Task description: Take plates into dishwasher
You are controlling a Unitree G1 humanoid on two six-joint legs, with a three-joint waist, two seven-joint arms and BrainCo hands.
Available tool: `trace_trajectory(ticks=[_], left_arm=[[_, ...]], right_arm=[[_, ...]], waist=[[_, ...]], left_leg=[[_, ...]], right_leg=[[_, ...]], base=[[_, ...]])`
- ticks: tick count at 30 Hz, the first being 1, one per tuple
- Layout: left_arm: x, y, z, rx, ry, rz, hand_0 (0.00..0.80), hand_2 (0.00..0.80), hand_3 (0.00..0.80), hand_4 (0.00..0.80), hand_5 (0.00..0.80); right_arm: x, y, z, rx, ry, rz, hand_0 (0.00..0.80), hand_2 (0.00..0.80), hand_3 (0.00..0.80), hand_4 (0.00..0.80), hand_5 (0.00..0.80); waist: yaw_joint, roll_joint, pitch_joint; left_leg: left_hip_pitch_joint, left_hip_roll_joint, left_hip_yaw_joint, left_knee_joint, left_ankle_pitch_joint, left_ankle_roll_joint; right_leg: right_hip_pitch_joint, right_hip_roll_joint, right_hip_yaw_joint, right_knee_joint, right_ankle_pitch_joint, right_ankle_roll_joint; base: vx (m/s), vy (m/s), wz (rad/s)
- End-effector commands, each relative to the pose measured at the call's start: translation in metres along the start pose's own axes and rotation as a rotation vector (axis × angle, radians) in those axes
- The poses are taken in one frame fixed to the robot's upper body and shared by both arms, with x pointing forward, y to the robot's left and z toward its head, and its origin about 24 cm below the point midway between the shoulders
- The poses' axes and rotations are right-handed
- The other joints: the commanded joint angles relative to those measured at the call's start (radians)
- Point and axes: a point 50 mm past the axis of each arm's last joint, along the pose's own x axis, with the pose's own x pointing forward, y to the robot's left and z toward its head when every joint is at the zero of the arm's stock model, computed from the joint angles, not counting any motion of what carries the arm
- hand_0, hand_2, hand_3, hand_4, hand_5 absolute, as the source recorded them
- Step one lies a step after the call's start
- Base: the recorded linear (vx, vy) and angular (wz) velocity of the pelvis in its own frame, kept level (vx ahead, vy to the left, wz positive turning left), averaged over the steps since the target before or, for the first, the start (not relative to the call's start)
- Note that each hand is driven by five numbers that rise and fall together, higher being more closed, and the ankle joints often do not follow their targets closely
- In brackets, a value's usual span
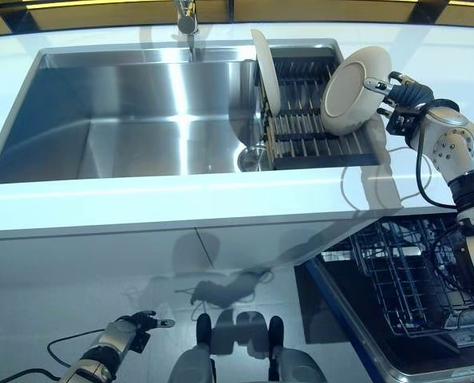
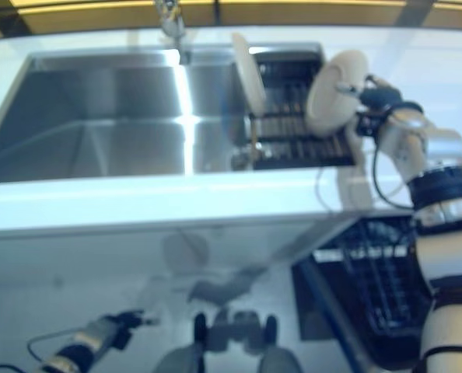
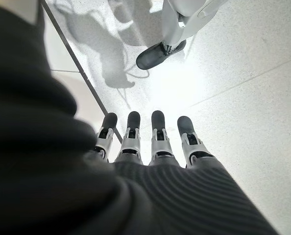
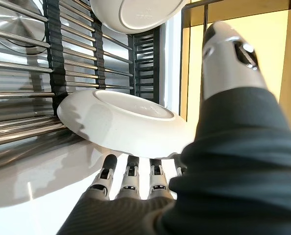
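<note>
Nearest to us, well below the sink (image 1: 141,120) and down by the floor (image 3: 243,73), we see the left hand (image 1: 129,329) hanging at the lower left. Its fingers (image 3: 157,134) reach out straight and side by side, and it has hold of nothing.

Below the sink and to its right, under the edge of the counter (image 1: 181,195), the dishwasher (image 1: 357,335) stands open with its dark wire basket (image 1: 404,279) pulled out. We make out no plates in the part of the basket that shows.

Up at counter level, the right hand (image 1: 396,100) is at the right end of the sink, with its fingers open at the rim of one white plate (image 1: 355,89). In the right wrist view the fingers (image 4: 131,178) pass under the plate and the thumb (image 4: 229,58) stands over the rim, but the plate is not pinched between them. The plate is tilted, its lower part over the dark drying rack (image 1: 313,124) that sits in the right end of the sink; we cannot tell whether it touches the bars.

A second white plate (image 1: 266,70) stands upright on edge at the left side of that rack, apart from the first one.

Beyond the sink, at its back rim, the tap (image 1: 187,20) stands near the middle.
</note>
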Motion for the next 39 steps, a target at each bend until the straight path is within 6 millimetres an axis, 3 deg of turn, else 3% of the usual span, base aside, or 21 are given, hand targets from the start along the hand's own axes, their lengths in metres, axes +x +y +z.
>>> trace_trajectory(ticks=[1,19,21,22,23,24,25,26,27,28,29,30,39], left_arm=[[0.0,0.011,0.018,0.03,-0.011,0.037,0.0,0.0,0.0,0.0,0.0],[0.0,0.01,0.021,0.001,-0.017,0.032,0.0,0.0,0.0,0.0,0.0],[0.0,0.011,0.022,-0.001,-0.02,0.031,0.0,0.0,0.0,0.0,0.0],[0.0,0.01,0.023,-0.002,-0.021,0.032,0.0,0.0,0.0,0.0,0.0],[0.0,0.01,0.023,-0.004,-0.023,0.033,0.0,0.0,0.0,0.0,0.0],[0.0,0.01,0.023,-0.004,-0.023,0.033,0.0,0.0,0.0,0.0,0.0],[0.0,0.01,0.025,-0.008,-0.025,0.035,0.0,0.0,0.0,0.0,0.0],[0.0,0.011,0.025,-0.01,-0.025,0.035,0.0,0.0,0.0,0.0,0.0],[0.0,0.011,0.026,-0.009,-0.026,0.035,0.0,0.0,0.0,0.0,0.0],[0.0,0.011,0.026,-0.008,-0.027,0.035,0.0,0.0,0.0,0.0,0.0],[0.0,0.011,0.027,-0.006,-0.029,0.035,0.0,0.0,0.0,0.0,0.0],[-0.001,0.012,0.026,-0.003,-0.029,0.035,0.0,0.0,0.0,0.0,0.0],[-0.001,0.013,0.022,0.012,-0.022,0.04,0.0,0.0,0.0,0.0,0.0]], right_arm=[[-0.005,0.005,0.041,0.008,-0.109,0.023,0.0,0.0,0.0,0.0,0.0],[-0.004,0.015,0.039,0.031,-0.105,0.078,0.0,0.0,0.0,0.0,0.0],[-0.004,0.017,0.041,0.035,-0.114,0.074,0.075,0.075,0.075,0.075,0.075],[-0.004,0.018,0.042,0.04,-0.117,0.08,0.185,0.185,0.185,0.185,0.185],[-0.004,0.018,0.042,0.04,-0.12,0.083,0.348,0.348,0.348,0.348,0.348],[-0.004,0.018,0.042,0.04,-0.12,0.083,0.411,0.411,0.411,0.411,0.411],[-0.004,0.021,0.044,0.036,-0.127,0.082,0.574,0.574,0.574,0.574,0.574],[-0.004,0.021,0.045,0.035,-0.13,0.086,0.681,0.681,0.681,0.681,0.681],[-0.004,0.022,0.045,0.032,-0.131,0.084,0.706,0.706,0.706,0.706,0.706],[-0.005,0.022,0.045,0.032,-0.131,0.083,0.646,0.646,0.646,0.646,0.646],[-0.005,0.022,0.045,0.038,-0.133,0.076,0.11,0.11,0.11,0.11,0.11],[-0.005,0.021,0.045,0.039,-0.132,0.071,0.0,0.0,0.0,0.0,0.0],[-0.006,0.007,0.045,0.054,-0.124,0.022,0.0,0.0,0.0,0.0,0.0]], waist=[[0.035,-0.012,0.007],[0.041,-0.009,0.015],[0.042,-0.009,0.016],[0.042,-0.009,0.017],[0.043,-0.008,0.017],[0.043,-0.008,0.017],[0.044,-0.008,0.018],[0.044,-0.008,0.018],[0.045,-0.009,0.019],[0.045,-0.009,0.019],[0.046,-0.01,0.018],[0.046,-0.011,0.016],[0.042,-0.02,-0.001]], left_leg=[[0.036,-0.004,0.003,-0.002,-0.057,-0.009],[0.03,-0.007,0.0,-0.002,-0.053,-0.008],[0.028,-0.007,-0.002,-0.002,-0.052,-0.008],[0.028,-0.007,-0.002,-0.002,-0.052,-0.008],[0.026,-0.007,-0.003,-0.002,-0.052,-0.008],[0.026,-0.007,-0.003,-0.002,-0.052,-0.008],[0.025,-0.008,-0.004,-0.002,-0.051,-0.007],[0.024,-0.009,-0.004,-0.002,-0.052,-0.007],[0.024,-0.009,-0.004,-0.002,-0.051,-0.007],[0.024,-0.009,-0.005,-0.002,-0.051,-0.006],[0.024,-0.01,-0.005,-0.002,-0.051,-0.006],[0.025,-0.01,-0.006,-0.002,-0.052,-0.006],[0.04,-0.007,0.002,-0.002,-0.058,-0.006]], right_leg=[[-0.006,-0.02,0.011,0.01,0.003,0.039],[-0.009,-0.022,0.005,0.012,0.004,0.036],[-0.01,-0.022,0.004,0.011,0.005,0.036],[-0.011,-0.022,0.004,0.012,0.005,0.036],[-0.011,-0.022,0.004,0.012,0.004,0.036],[-0.012,-0.022,0.004,0.012,0.004,0.036],[-0.013,-0.022,0.003,0.012,0.004,0.036],[-0.013,-0.022,0.002,0.012,0.004,0.035],[-0.013,-0.022,0.001,0.012,0.005,0.035],[-0.013,-0.022,0.0,0.012,0.005,0.036],[-0.012,-0.022,-0.001,0.012,0.005,0.036],[-0.01,-0.022,-0.001,0.012,0.005,0.036],[0.002,-0.02,0.002,0.007,0.006,0.04]], base=[[0.0,0.0,0.0],[0.0,0.0,0.0],[0.0,0.0,0.0],[0.0,0.0,0.0],[0.0,0.0,0.0],[0.0,0.0,0.0],[0.0,0.0,0.0],[0.0,0.0,0.0],[0.0,0.0,0.0],[0.0,0.0,0.0],[0.0,0.0,0.0],[0.0,0.0,0.0],[0.0,0.0,0.0]])
